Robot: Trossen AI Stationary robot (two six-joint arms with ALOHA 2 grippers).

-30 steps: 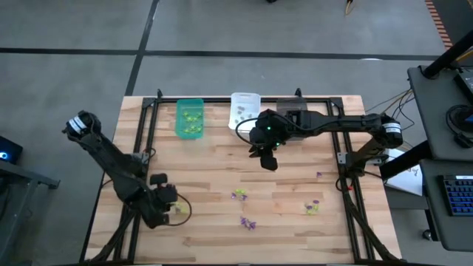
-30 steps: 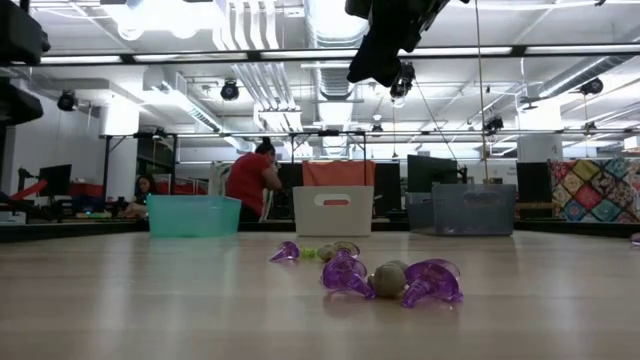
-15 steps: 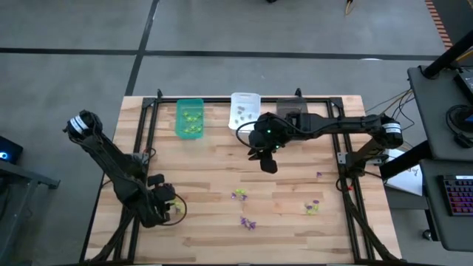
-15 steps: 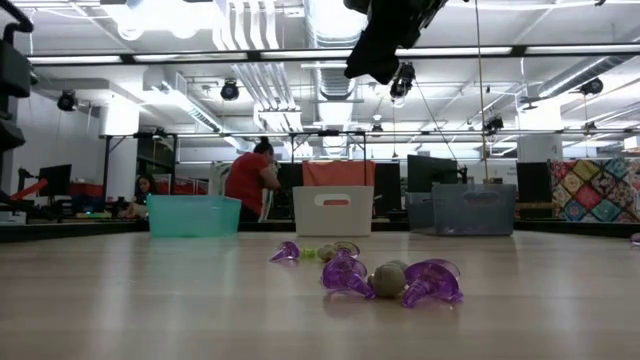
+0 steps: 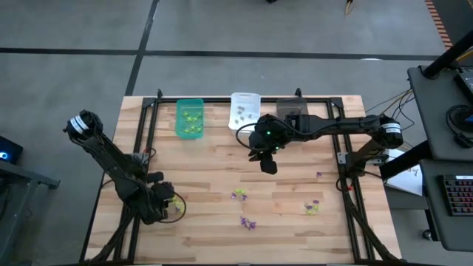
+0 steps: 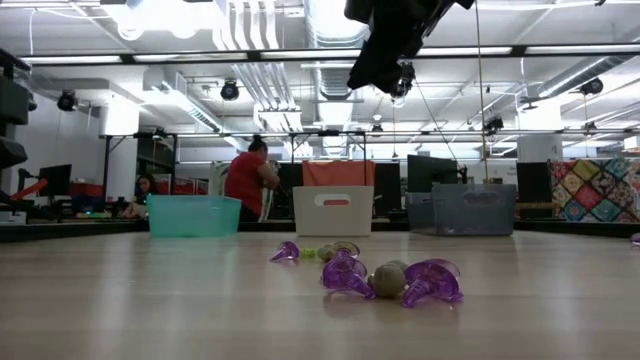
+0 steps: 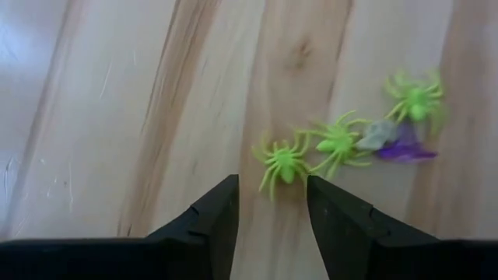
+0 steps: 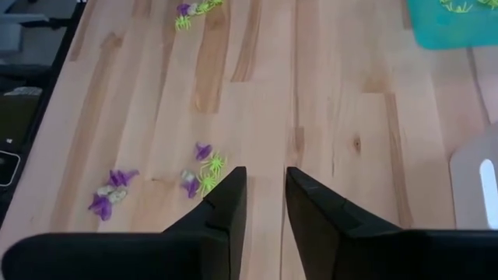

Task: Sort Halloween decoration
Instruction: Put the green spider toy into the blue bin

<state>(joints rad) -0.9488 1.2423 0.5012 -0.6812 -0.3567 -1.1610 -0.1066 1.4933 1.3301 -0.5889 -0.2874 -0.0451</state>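
The Halloween decoration lies loose on the wooden table: a yellow-green spider point(image 7: 283, 162) just beyond my left gripper's fingertips, with two more green spiders, a greyish piece and a purple piece point(image 7: 405, 151) beside it. Other small clusters lie mid-table point(image 5: 239, 195), point(image 5: 248, 222) and toward the right point(image 5: 312, 207). My left gripper point(image 7: 272, 187) stands open low over the near-left table point(image 5: 171, 207), pointing steeply down, with nothing between its fingers. My right gripper point(image 5: 267, 164) hangs high over the table's middle, nearly closed and holding nothing point(image 8: 266, 180).
At the far edge stand a green bin point(image 5: 189, 118) holding green pieces, a white bin point(image 5: 244, 108) holding a few pieces, and a dark grey bin point(image 5: 292, 111). A black frame point(image 5: 148, 140) runs along the table's sides. People are in the room beyond point(image 6: 250, 180).
My left gripper has sunk toward the table and shifted a little to the left, closing in on the spider cluster at the near left. The decorations have stayed where they were.
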